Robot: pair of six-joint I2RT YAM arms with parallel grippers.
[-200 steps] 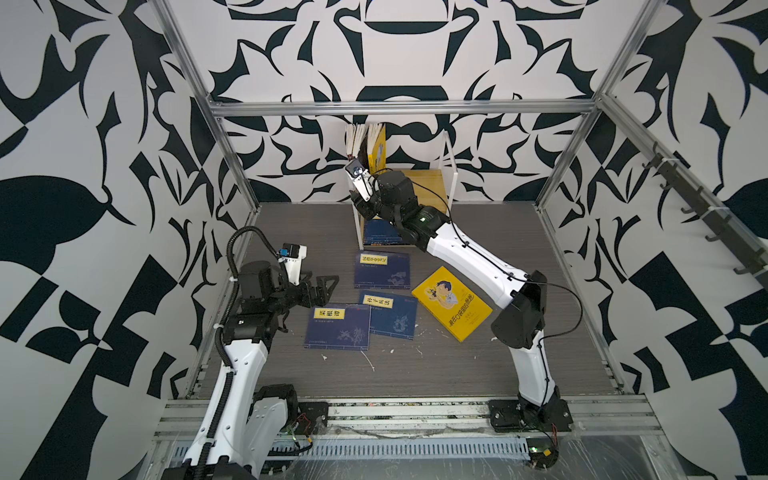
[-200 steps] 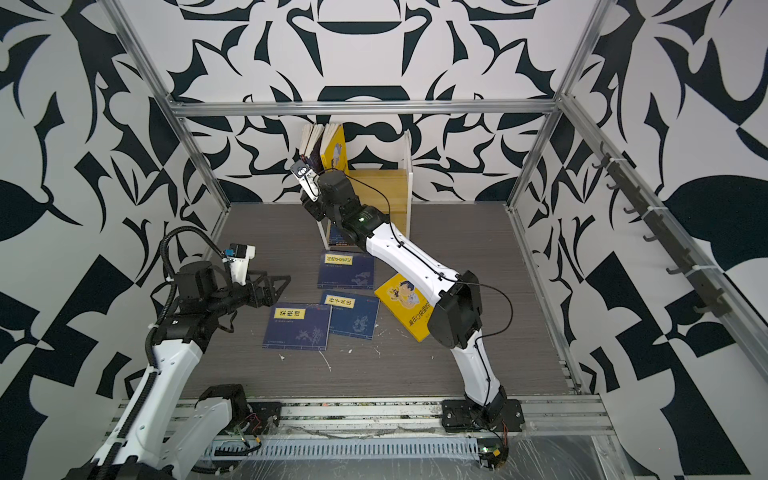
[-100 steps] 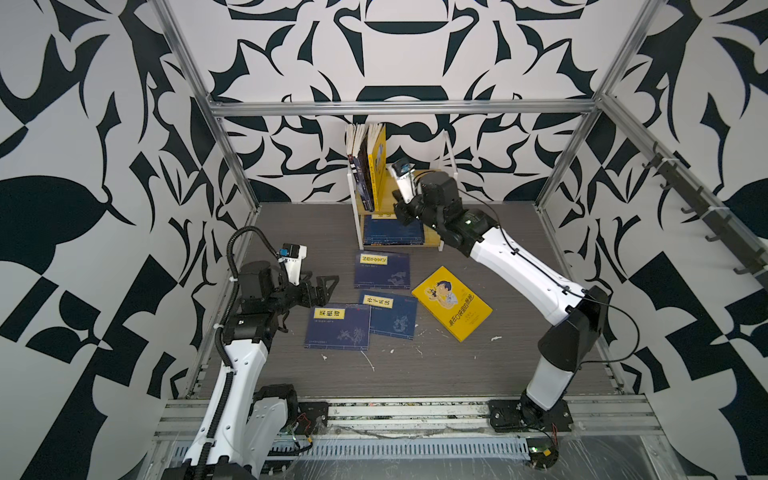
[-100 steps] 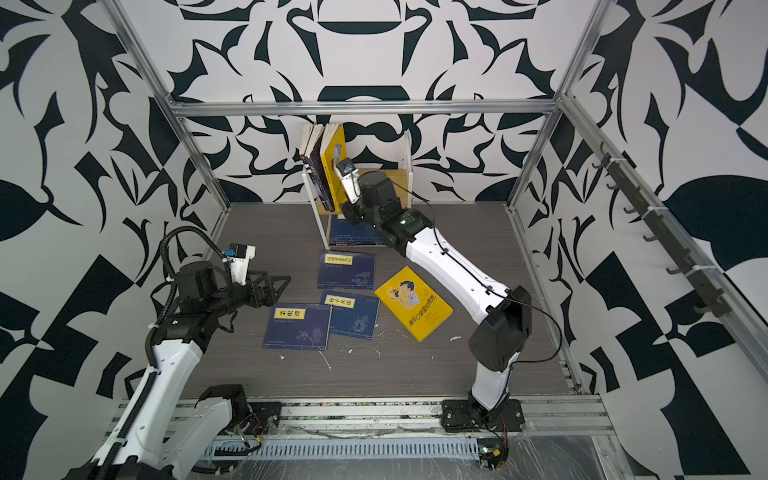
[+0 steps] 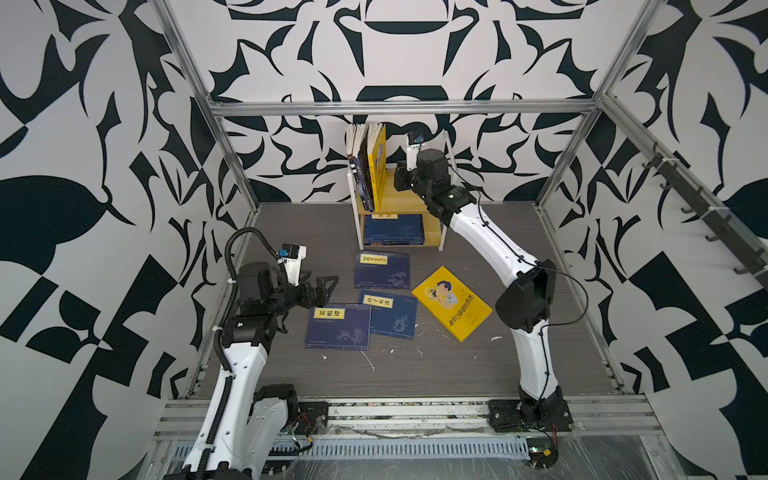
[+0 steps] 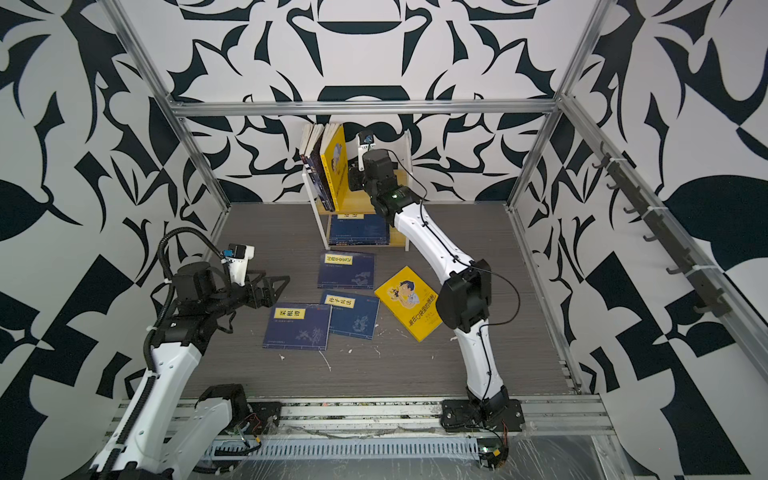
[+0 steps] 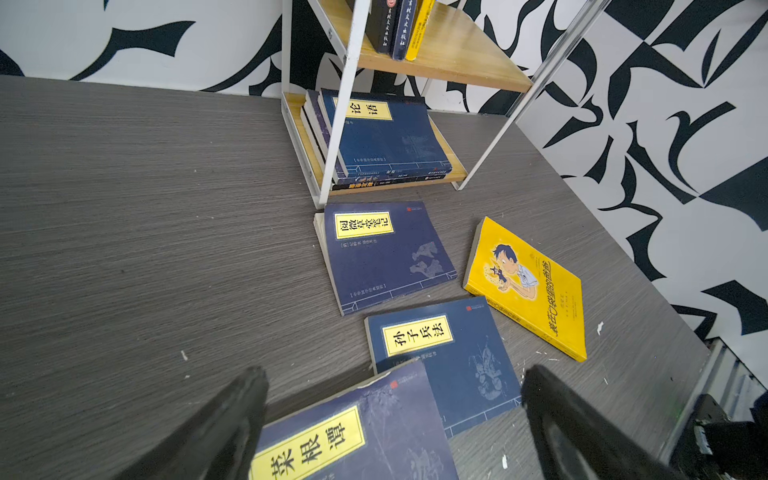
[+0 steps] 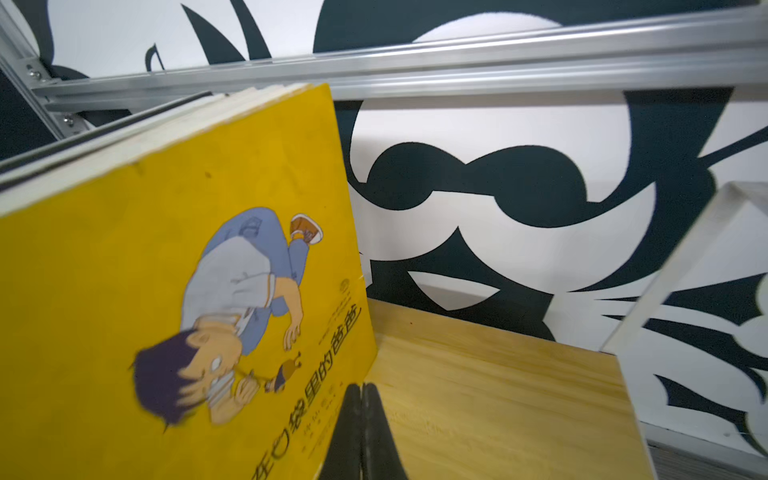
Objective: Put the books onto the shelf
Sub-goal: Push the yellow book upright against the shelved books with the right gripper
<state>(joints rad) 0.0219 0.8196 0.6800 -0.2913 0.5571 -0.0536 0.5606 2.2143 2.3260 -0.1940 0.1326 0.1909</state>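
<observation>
Yellow book point(image 5: 379, 166): now upright on shelf point(image 5: 409, 201) top tier. Right jaws, clenched on nothing, have pulled back rightward. Left jaws gape, empty. Four books point(image 5: 392, 316) remain on surface point(image 5: 415, 374).

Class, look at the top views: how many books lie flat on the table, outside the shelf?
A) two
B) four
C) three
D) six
B: three navy books and one yellow book lie on the table, in front of the shelf.
</observation>
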